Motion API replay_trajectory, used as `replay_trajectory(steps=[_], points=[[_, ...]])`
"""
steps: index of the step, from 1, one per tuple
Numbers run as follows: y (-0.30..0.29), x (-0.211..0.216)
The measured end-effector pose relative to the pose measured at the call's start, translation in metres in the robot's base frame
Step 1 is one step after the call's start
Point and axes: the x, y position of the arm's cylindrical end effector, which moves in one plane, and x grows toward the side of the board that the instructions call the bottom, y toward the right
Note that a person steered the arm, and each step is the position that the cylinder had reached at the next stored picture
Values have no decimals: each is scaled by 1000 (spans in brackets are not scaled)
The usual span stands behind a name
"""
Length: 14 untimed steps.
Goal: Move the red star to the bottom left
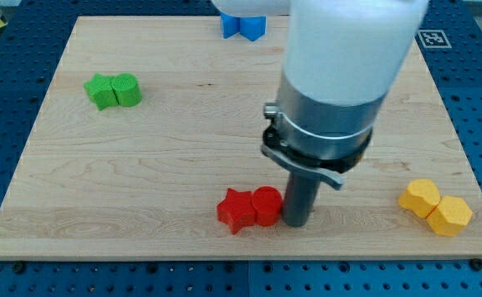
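The red star [235, 209] lies near the view's bottom, a little left of centre, on the wooden board [183, 124]. A red round block [266, 205] touches its right side. My tip [296, 223] stands just right of the red round block, touching or nearly touching it. The arm's large white and grey body hangs over the board's upper right part and hides what is behind it.
A green star [101, 91] and a green round block [127, 89] sit together at the upper left. Blue blocks [243, 26] lie at the top edge, partly hidden by the arm. Two yellow blocks [420, 197] [450, 215] sit at the bottom right.
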Motion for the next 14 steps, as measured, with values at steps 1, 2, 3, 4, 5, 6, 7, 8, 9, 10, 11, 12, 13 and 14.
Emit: replay_trajectory(steps=[1, 2, 3, 4, 5, 6, 7, 8, 9, 10, 11, 12, 13, 14], points=[[-34, 0], [-52, 0], [-59, 0], [-71, 0], [-87, 0], [-101, 0], [-117, 0], [-136, 0], [-157, 0], [-181, 0], [-204, 0], [-221, 0], [-231, 0], [-231, 0]])
